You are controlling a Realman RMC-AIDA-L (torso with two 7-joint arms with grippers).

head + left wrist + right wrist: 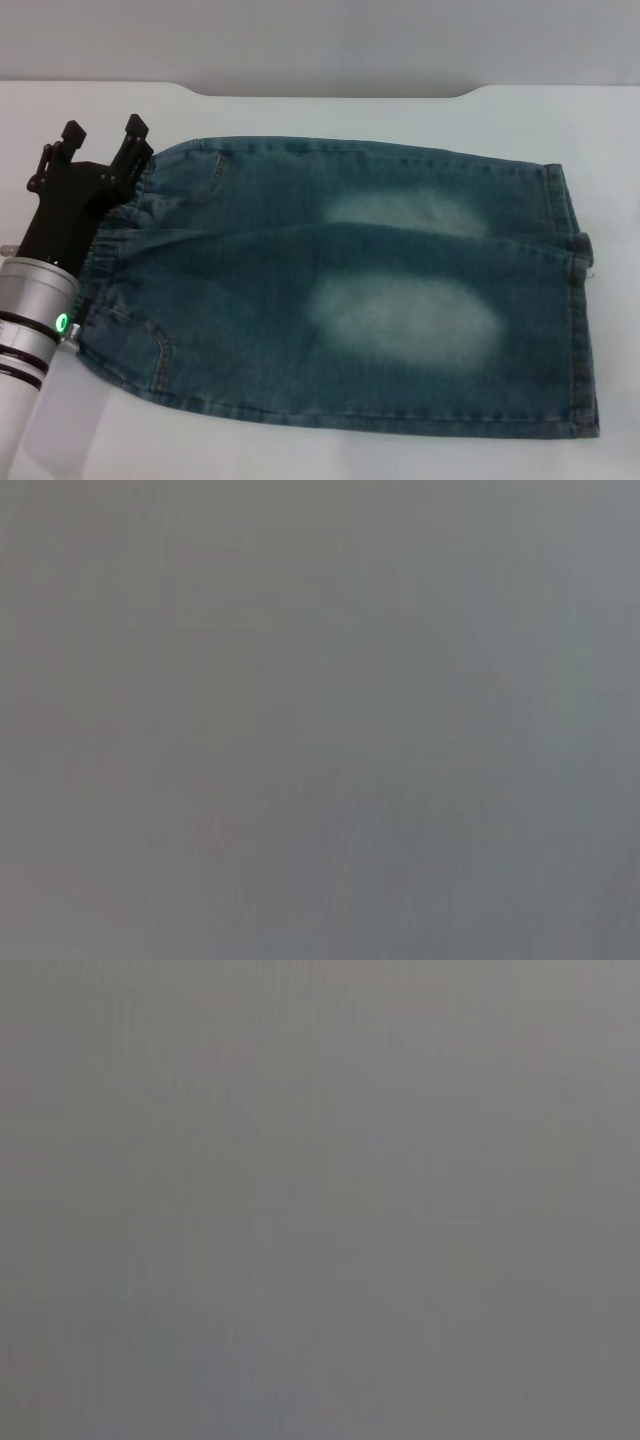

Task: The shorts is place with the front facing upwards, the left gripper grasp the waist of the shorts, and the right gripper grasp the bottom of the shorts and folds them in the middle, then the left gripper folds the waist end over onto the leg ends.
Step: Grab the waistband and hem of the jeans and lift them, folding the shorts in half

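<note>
Shorts (370, 290) lie flat on the white desk (300, 455), folded lengthwise so one leg lies over the other. Waist (115, 260) points to the robot's left; leg ends (578, 300) point to its right. Two pale washed patches show on the denim, one on the upper layer nearer the robot, one on the layer behind it. A pocket seam is visible at the near left corner, just beside the waist.

Left claw (103, 132) is over the far left corner of the shorts, at the upper end of the waist. Its two black fingers (133, 135) stand parted, with a clear gap between them; the right-hand finger sits at the waist edge, the other over bare desk. No cloth is caught between them: claw released. The silver arm runs down toward the near left corner of the head view, green light lit.

Right claw is out of the head view. Both wrist views show only flat grey; nothing can be made out there
</note>
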